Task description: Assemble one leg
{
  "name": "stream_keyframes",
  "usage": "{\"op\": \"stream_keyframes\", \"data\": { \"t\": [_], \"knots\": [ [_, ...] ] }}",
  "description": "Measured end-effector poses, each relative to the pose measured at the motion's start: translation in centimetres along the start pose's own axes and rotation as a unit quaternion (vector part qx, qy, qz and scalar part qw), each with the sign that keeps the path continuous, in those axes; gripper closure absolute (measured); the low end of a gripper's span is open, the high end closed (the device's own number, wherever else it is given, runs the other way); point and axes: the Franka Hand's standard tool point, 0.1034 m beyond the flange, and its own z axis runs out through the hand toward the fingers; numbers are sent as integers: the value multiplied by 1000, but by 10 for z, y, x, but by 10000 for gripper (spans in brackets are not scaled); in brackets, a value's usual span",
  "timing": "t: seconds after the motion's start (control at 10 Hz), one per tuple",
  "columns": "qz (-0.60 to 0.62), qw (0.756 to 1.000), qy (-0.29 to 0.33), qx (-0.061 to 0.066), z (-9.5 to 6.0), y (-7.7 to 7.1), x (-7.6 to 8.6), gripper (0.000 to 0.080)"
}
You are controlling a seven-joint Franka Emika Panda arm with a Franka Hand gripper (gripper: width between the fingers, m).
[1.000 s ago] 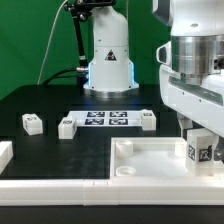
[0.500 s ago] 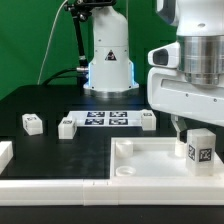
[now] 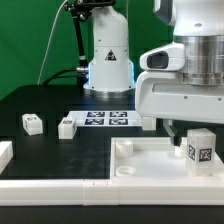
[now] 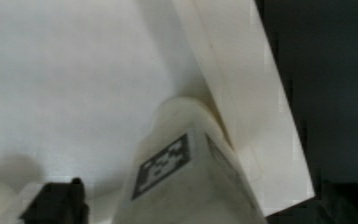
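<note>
Tool [image 3: 176, 128] state I cannot tell: its fingertips are hidden behind the arm body and the leg. On the black surface [image 3: 60, 148] the white panel [image 3: 150, 160] is the biggest part; the leg [image 3: 201, 146] stands upright in its corner at about 3 o'clock, tag facing me. I judge the leg needs seating straight, so I would keep it vertical. The panel rim is touching the leg. Open room is at 9 o'clock, near the small loose legs [image 3: 33, 123].
</note>
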Motion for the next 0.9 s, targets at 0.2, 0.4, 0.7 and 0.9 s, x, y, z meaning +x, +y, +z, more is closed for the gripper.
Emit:
{"op": "stream_keyframes", "data": {
  "t": [0.2,0.4,0.7,0.9],
  "knots": [
    [-74,997,2,-7,0,1,1,151],
    [-191,981,4,-15,-1,5,3,151],
    [-230,973,4,-18,-1,8,4,177],
    [-216,976,4,-18,-1,8,4,510]
  ]
}}
